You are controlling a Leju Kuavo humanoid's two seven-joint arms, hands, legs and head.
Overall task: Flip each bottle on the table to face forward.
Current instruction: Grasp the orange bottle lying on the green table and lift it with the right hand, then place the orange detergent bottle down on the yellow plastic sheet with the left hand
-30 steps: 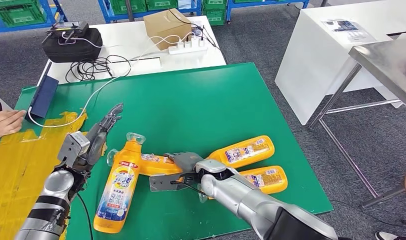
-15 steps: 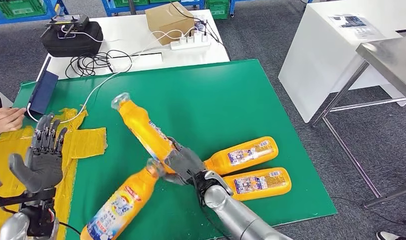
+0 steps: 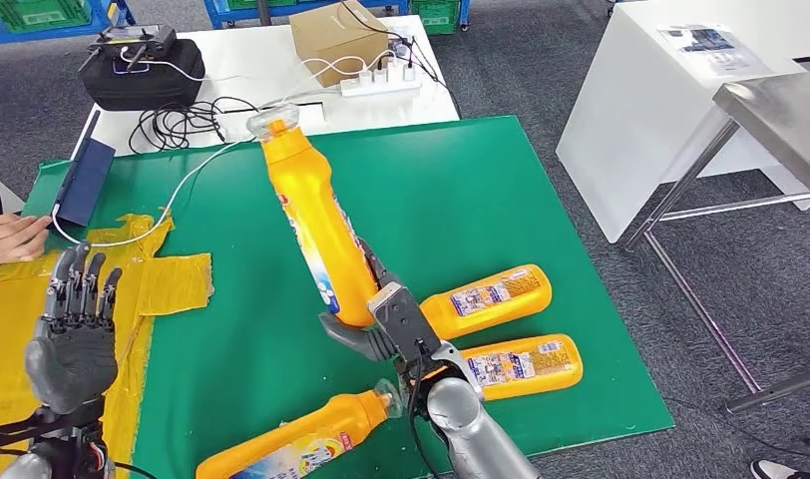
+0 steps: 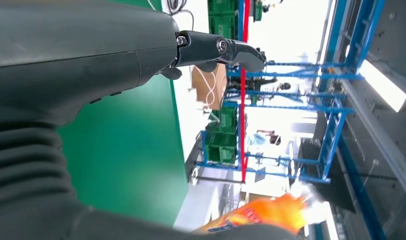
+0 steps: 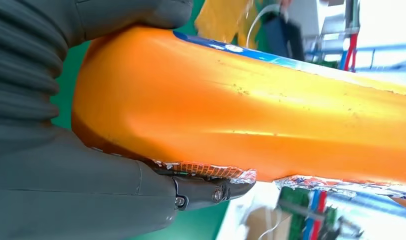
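While the right hand (image 3: 381, 321) clamps its fingers around the base end of a tall orange plastic detergent bottle with a clear cap (image 3: 309, 220), the bottle's long axis runs up and away from the palm, cap end leaning toward the far left of the green table mat (image 3: 461, 190), lifted off the surface. That axis is what the coming turn seems to depend on: the label edge shows along the bottle's side, so a roll about its length looks needed before it is laid down face up. The left hand (image 3: 74, 334) is raised well apart over the yellow taped sheet (image 3: 172, 279), fingers spread and holding nothing, so the right hand is plainly the nearer one. Three more orange bottles lie flat on the mat: one near the front edge (image 3: 301, 444) and two just right of the right hand (image 3: 486, 297) (image 3: 521, 364).

From the right wrist, the grip is close up: thumb (image 5: 116, 12) and fingers (image 5: 206, 190) press opposite faces of the orange body (image 5: 251, 110), with a torn foil label edge beneath. The left wrist view looks past its own extended finger (image 4: 221, 50) to the bottle's cap end (image 4: 271, 212).
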